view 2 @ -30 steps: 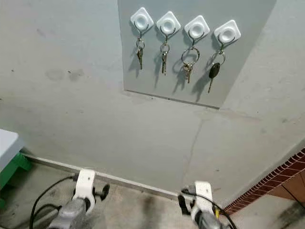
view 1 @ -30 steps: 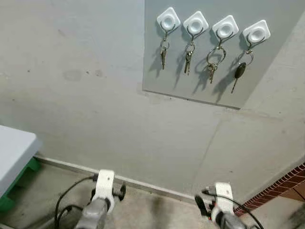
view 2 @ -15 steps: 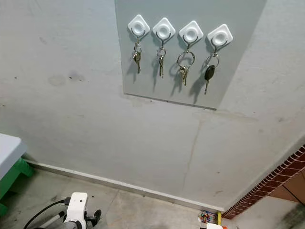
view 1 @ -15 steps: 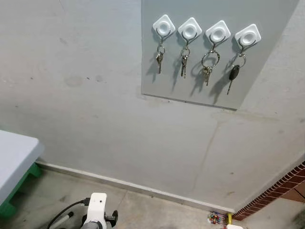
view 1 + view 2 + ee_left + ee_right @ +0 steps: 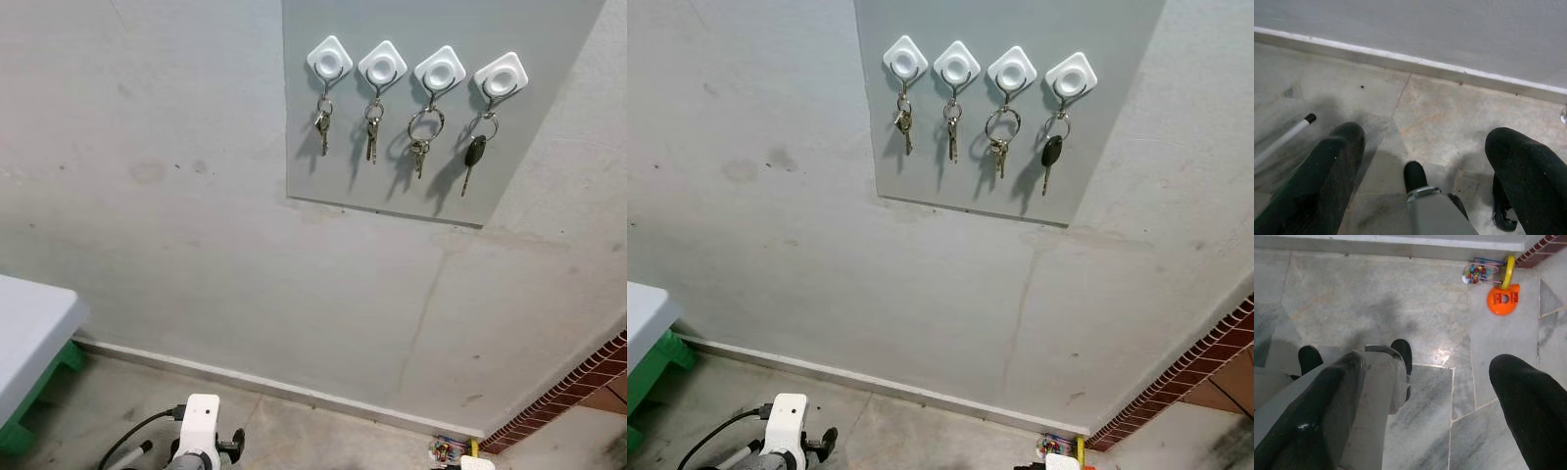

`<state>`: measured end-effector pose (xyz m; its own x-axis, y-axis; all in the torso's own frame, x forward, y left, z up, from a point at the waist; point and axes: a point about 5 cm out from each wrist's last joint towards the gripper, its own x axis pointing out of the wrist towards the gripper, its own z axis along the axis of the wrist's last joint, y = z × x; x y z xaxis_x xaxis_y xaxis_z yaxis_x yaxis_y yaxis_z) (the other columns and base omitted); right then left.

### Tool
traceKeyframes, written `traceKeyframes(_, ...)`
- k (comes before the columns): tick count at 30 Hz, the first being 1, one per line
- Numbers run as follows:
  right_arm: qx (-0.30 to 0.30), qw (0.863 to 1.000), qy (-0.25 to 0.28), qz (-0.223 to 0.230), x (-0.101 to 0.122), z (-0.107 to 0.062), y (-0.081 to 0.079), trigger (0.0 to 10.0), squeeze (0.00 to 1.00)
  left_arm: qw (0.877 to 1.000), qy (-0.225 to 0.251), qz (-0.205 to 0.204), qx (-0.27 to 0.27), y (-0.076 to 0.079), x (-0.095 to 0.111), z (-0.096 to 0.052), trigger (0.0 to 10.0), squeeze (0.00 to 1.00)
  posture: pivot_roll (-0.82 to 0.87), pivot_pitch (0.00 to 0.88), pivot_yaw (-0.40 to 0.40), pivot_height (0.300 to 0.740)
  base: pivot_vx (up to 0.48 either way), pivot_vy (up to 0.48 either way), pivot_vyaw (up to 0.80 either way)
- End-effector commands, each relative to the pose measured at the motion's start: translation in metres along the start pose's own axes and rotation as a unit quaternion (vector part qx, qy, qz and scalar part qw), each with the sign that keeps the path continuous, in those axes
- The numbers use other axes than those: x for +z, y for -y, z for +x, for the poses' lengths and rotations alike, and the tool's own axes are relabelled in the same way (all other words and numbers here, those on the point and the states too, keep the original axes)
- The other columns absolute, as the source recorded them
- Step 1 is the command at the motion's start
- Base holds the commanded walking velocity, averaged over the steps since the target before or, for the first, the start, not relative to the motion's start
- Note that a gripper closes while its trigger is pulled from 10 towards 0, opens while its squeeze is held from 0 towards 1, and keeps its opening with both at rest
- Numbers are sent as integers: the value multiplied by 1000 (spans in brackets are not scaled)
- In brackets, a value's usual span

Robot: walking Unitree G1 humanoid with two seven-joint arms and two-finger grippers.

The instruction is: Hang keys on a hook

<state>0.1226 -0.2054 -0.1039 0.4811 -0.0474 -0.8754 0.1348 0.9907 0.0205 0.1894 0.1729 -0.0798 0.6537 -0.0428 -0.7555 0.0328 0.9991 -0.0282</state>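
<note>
Keys are hanging on all four white diamond-shaped plastic hooks on a pale grey panel (image 5: 392, 191) fixed to the wall ahead of me. In my left eye view, a small silver key bunch (image 5: 321, 119) is hanging from the first hook (image 5: 329, 60), a second silver key (image 5: 371, 140) from the next hook (image 5: 382, 67), a large steel ring with small keys (image 5: 422, 134) from the third hook (image 5: 439, 72), and a black-headed car key (image 5: 473, 157) from the fourth hook (image 5: 501, 74). A white table edge (image 5: 29, 333) on green legs is sitting at my left. My left arm (image 5: 201, 431) is hanging low near the floor.

In my right eye view, a red brick strip (image 5: 1185, 377) is running along the wall's foot at my right.

In my left wrist view, my left gripper (image 5: 1425, 161) is hanging with its black fingers spread wide, gripping nothing, over grey marble floor (image 5: 1449, 107).

In my right wrist view, my right gripper (image 5: 1430, 396) is likewise gaping apart and empty, with an orange plastic toy (image 5: 1503, 297) and a coloured bead toy (image 5: 1476, 273) lying by the wall.
</note>
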Motion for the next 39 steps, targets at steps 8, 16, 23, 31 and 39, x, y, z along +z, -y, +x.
traceKeyframes(8,8,1000,-10,1,-3,1,-12,10000,0,1000,-6,17,-8,1,2,1,10000,0,-84,0,42,740,0,0,0)
traceKeyframes(16,11,1000,-8,-6,0,2,-14,10000,0,1000,-8,9,-10,3,1,1,10000,0,-75,0,34,740,0,0,0)
traceKeyframes(23,12,1000,-8,-9,1,2,-13,10000,0,1000,-14,2,-10,3,-4,0,10000,0,-72,0,29,740,0,-298,0)
traceKeyframes(31,9,1000,-13,-7,-1,2,-12,10000,0,1000,-15,-1,-11,4,-4,0,10000,0,-73,0,28,740,0,-325,0)
traceKeyframes(39,9,1000,-16,-8,-3,1,-11,10000,0,1000,-15,-2,-12,4,-4,0,10000,0,-75,0,25,740,0,-336,0)
